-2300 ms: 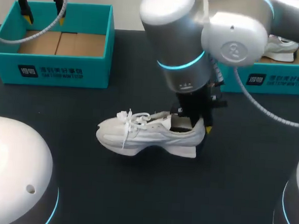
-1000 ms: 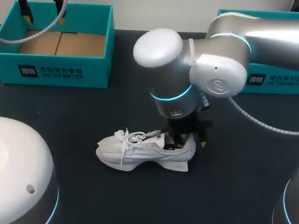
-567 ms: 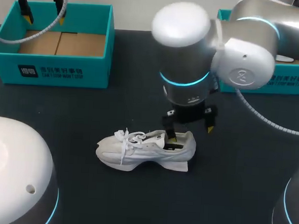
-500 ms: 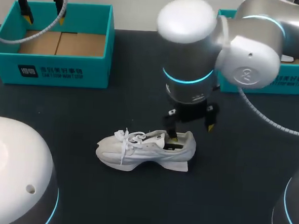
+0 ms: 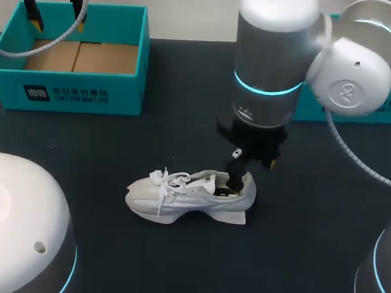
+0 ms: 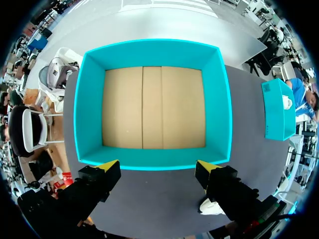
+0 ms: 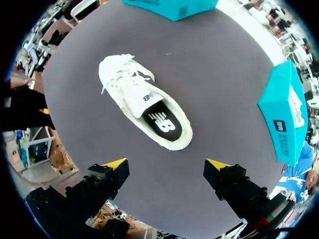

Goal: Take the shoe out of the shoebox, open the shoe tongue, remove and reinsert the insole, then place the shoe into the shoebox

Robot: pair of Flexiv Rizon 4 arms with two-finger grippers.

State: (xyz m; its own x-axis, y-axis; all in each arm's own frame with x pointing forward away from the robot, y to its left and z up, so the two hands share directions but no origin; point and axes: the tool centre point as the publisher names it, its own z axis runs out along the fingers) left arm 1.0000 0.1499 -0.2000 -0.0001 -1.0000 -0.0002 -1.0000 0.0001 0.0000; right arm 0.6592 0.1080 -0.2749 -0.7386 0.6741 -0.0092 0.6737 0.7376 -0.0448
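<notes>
The right gripper [image 7: 165,164] is held above the dark surface [image 5: 288,258] with its fingers spread wide and nothing gripped between them. The white sneaker [image 7: 142,102] lies on its sole ahead of this gripper, clear of both yellow tips, with the heel end nearer the gripper and the laced toe end farther from it. The black insole [image 7: 162,122] is seen lying inside the shoe's opening.

Compared with 2.3 s ago, when the sneaker was gripped at the heel and held slightly raised, it has been set down flat on the surface. Since 1.0 s ago its place has not changed. Over the last second the fingers have been drawn off the heel, and the right arm has been raised and carried a little toward its own side, so that the gripper is now higher over the heel than it was 0.5 s ago.

The left gripper [image 6: 157,167] has been kept where it was, above the near wall of the open teal shoebox [image 6: 89,104], fingers spread and empty, the box's cardboard floor ahead of it. A second teal box [image 7: 281,119] stands well apart beside the right gripper.
</notes>
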